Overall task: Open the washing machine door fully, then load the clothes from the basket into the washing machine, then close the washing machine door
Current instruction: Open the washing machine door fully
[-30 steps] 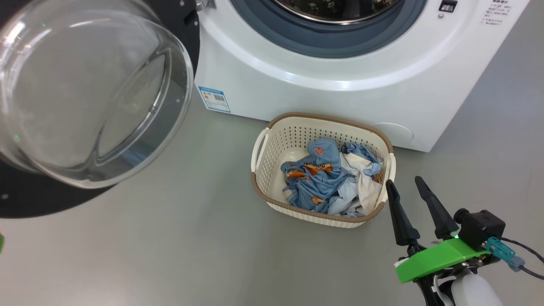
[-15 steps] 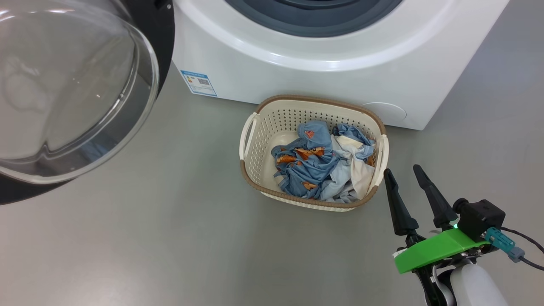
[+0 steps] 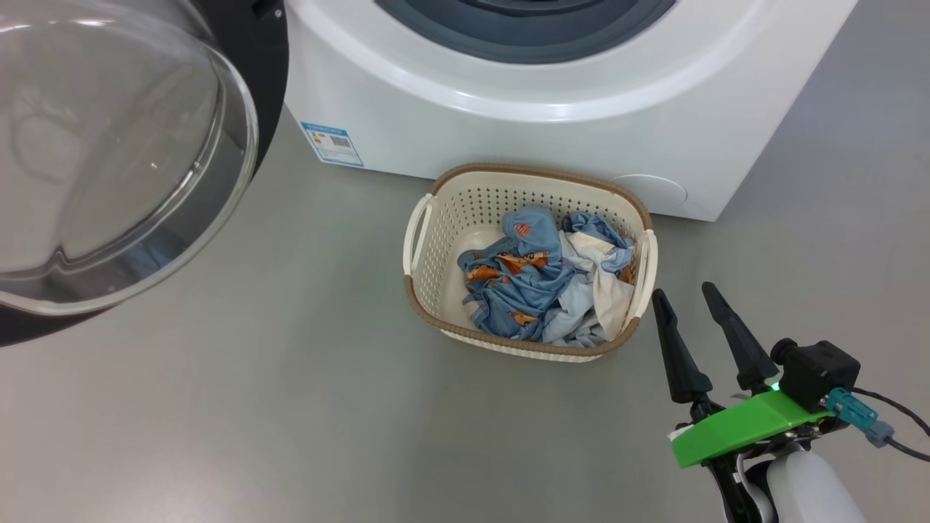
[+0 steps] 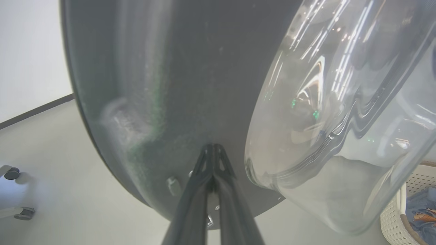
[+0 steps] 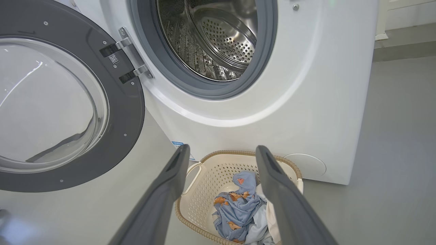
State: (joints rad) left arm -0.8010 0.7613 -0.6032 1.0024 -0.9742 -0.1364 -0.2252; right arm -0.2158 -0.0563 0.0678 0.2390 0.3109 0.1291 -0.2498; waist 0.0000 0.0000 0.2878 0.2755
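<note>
Grey floor (image 3: 290, 421); my head camera dipped onto the basket (image 3: 454, 247): door (image 5: 131, 102) open, clothes (image 3: 523, 290) next, right end effector (image 3: 681, 290) gaping empty beside it, left end effector (image 4: 214, 147) pinched shut.

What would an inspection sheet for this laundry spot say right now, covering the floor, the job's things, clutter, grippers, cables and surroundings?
Surface: grey floor, smooth and even.
Job's things: washing machine door swung open on its hinge; washing machine with its drum showing no clothes; basket on the floor in front of the machine; clothes heaped inside it.
Clutter: nothing seen.
Grippers: left gripper shut, tips close to the door's dark ring, contact unclear; right gripper open and empty, near the basket's right handle in the head view.
Cables: dark cable with a teal plug at the right wrist.
Surroundings: white wall; small castor on the floor.
</note>
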